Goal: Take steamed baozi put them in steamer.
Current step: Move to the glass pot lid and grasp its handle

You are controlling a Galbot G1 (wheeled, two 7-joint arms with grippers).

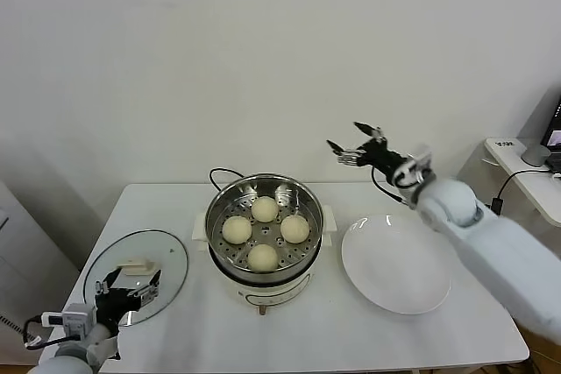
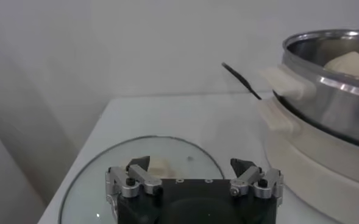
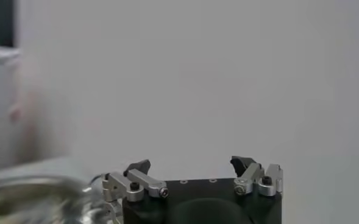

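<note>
Soft, even room light, bright enough, with only faint shadows on the white table point(image 1: 175, 208). The steamer point(image 1: 263, 216) rim glints; the right wrist view blurs toward its edge.

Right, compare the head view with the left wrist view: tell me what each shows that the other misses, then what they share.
Only the head view shows all four steamed baozi sitting in the steamer, the empty white plate beside it, and the right gripper raised, open and empty, behind the plate.

Only the left wrist view shows the left gripper close up, open and empty, low over the glass lid.

Both show the steamer, its black cord, the glass lid and the white table.
</note>
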